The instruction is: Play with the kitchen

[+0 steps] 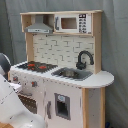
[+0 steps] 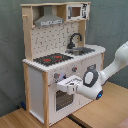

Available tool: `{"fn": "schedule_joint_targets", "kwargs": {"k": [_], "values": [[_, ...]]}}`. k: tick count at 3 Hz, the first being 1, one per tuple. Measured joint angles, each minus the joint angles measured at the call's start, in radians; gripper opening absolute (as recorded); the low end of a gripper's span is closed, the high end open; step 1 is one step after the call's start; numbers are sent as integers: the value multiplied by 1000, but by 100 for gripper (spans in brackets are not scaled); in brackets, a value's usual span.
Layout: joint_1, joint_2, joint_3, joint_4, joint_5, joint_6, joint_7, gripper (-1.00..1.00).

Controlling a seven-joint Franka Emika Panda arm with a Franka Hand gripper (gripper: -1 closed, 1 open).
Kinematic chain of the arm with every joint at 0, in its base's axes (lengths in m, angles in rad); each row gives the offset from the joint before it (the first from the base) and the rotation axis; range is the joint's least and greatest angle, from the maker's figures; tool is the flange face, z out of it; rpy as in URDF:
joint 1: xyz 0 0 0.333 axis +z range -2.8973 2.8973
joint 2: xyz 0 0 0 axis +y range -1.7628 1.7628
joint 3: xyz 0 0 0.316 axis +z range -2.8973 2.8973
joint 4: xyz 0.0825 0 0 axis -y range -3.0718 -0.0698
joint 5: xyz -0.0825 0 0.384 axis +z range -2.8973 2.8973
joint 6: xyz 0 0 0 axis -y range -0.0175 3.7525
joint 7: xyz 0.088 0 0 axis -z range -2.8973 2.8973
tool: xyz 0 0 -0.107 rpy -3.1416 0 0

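Note:
The kitchen (image 1: 62, 55) (image 2: 55, 55) is a tall toy of pale wood and white panels. It has a black-red stovetop (image 1: 36, 66) (image 2: 52, 59), a black faucet (image 1: 85, 58) (image 2: 75, 39) over the sink (image 1: 71, 74), a grey hood (image 2: 48, 21) and a microwave (image 1: 72, 23). In the second exterior view my gripper (image 2: 65, 86) is against the kitchen's front, at the top edge of the oven door (image 2: 62, 99) just under the knobs. The white arm (image 2: 112, 67) comes in from the second exterior view's right. In the first exterior view the arm (image 1: 12, 107) covers the oven front.
The kitchen stands on a wooden table (image 2: 107, 112). A grey curtain (image 2: 112, 22) hangs behind it. Under the sink is a white cabinet door (image 1: 62, 106) with a dark inset panel.

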State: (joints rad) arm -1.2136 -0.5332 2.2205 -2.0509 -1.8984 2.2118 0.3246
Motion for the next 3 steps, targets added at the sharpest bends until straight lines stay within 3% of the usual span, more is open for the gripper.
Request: {"fn": "schedule_joint_targets", "kwargs": {"k": [1, 2, 3], "values": [[-4, -37, 17, 46, 55, 10, 58, 100], [-4, -41, 28, 62, 84, 0, 153, 100], [-6, -42, 27, 62, 84, -12, 261, 100]]}}
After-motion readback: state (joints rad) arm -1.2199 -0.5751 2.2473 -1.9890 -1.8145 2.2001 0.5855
